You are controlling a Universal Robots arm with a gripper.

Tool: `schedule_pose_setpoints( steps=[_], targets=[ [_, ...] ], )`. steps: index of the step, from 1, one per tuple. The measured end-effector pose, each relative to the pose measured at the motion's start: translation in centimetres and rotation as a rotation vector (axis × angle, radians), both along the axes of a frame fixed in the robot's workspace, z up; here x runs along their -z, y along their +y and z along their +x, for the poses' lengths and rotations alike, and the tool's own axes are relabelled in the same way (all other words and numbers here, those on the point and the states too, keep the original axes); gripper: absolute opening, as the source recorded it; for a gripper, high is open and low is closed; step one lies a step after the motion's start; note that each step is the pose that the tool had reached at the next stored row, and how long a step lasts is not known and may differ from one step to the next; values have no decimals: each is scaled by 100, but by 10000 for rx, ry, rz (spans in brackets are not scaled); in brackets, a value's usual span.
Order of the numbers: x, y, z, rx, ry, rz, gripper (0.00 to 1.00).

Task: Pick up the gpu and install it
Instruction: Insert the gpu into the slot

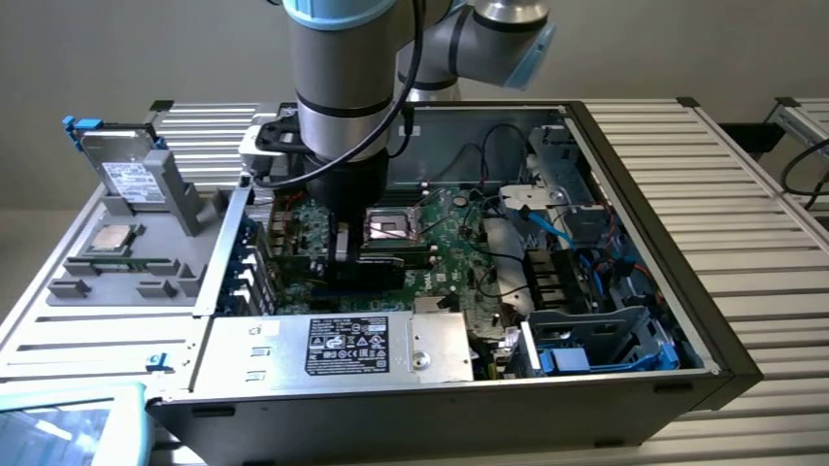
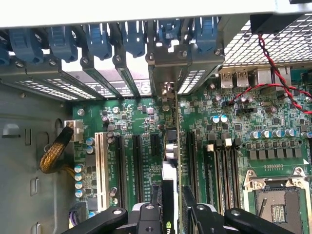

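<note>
My gripper (image 2: pixel 174 213) reaches down into the open computer case (image 1: pixel 674 223), over the large green motherboard (image 2: pixel 234 126). The gpu (image 2: pixel 171 146) appears edge-on as a thin upright card, its silver bracket end up against the rear slot openings. It stands along one of the black expansion slots; I cannot tell whether it is seated. One black finger (image 2: pixel 158 210) presses each side of the card, so the gripper is shut on it. In the exterior view the gripper (image 1: pixel 340 254) sits low over the board's left part and hides only the middle of the card.
Blue slot clips (image 2: pixel 100 39) line the rear wall. A white slot (image 2: pixel 101 161) and a yellow cable bundle (image 2: pixel 51 153) lie to one side, the CPU socket (image 2: pixel 275 204) and a red-black wire (image 2: pixel 273 63) to the other. Outside the case, a grey tray holds a drive (image 1: pixel 127 180).
</note>
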State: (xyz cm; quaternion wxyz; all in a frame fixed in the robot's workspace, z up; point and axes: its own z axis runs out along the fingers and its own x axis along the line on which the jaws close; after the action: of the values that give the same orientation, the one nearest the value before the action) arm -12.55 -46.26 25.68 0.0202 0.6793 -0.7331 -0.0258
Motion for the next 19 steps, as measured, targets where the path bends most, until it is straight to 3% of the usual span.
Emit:
schedule_pose_setpoints(
  steps=[19],
  targets=[
    [12,-1,-19,2,6,-6,27]
  ],
)
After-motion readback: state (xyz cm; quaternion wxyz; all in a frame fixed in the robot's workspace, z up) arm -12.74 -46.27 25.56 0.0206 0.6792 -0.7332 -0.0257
